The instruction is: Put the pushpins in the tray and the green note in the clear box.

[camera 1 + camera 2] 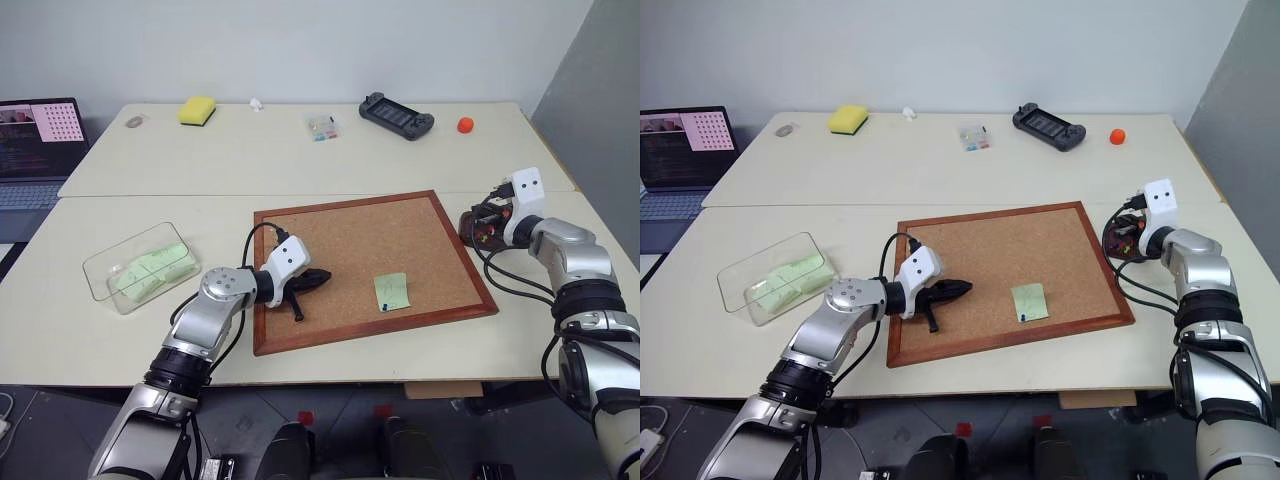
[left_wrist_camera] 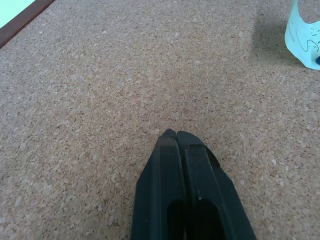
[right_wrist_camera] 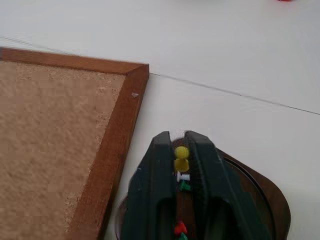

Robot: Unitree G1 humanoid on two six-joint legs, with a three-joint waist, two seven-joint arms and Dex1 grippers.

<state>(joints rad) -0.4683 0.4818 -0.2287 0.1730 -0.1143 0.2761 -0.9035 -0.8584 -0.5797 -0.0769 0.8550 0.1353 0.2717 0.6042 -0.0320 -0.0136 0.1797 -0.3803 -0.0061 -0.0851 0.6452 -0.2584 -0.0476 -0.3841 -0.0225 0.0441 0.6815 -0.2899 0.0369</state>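
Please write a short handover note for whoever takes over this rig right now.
Left gripper: shut, empty, resting on the cork board.
Right gripper: slightly open over the tray, empty.
Done: several pushpins lie in the tray; green notes are in the clear box.
Left: one green note is on the board, a blue pin at its lower edge. Remove the pin, tray it, box the note.
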